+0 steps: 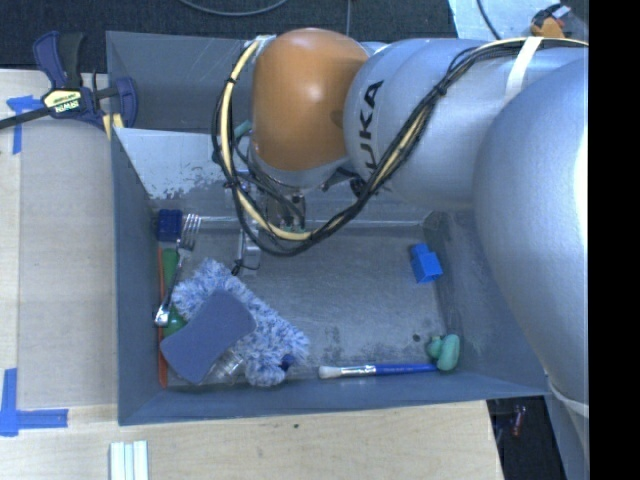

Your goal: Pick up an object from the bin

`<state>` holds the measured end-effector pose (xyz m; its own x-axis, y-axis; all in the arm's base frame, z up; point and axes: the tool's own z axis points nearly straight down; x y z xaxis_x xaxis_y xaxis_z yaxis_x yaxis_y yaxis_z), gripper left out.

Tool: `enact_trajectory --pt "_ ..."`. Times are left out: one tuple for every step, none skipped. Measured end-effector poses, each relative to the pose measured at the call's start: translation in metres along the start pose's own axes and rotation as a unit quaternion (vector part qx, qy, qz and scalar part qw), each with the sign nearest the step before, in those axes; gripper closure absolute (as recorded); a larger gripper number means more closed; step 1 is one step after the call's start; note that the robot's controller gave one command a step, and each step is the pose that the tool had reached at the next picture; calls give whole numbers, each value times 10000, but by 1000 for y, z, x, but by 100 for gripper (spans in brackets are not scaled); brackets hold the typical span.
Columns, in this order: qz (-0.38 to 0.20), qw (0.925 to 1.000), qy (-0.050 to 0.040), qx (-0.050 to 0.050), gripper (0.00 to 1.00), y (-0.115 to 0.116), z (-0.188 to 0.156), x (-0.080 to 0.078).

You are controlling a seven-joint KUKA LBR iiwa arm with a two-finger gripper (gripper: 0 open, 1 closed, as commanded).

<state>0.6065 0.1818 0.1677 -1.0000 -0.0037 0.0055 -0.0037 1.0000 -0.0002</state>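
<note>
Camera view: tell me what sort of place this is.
Probably a robot lab's bin-picking cell: a KUKA arm reaches into a grey metal bin of loose odds, such as a brush and a blue block.

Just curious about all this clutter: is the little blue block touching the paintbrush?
Apart. The camera view shows the blue block alone on bare floor of the bin, with a wide stretch of floor between it and the paintbrush lying along the near wall.

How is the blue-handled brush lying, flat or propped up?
Flat: the blue-handled brush lies full length on the bin floor at the foot of the near wall, bristles toward the view's left.
</note>
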Motion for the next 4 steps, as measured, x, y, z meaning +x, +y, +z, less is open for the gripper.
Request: enact_trajectory --pt "23 10000 -42 -7 0 -1 -5 -2" --pt "-242 9997 -43 -2 0 -13 100 18" --pt "98 9999 -107 -28 0 -7 47 21" --pt "48 9999 -89 -17 0 -2 67 42"
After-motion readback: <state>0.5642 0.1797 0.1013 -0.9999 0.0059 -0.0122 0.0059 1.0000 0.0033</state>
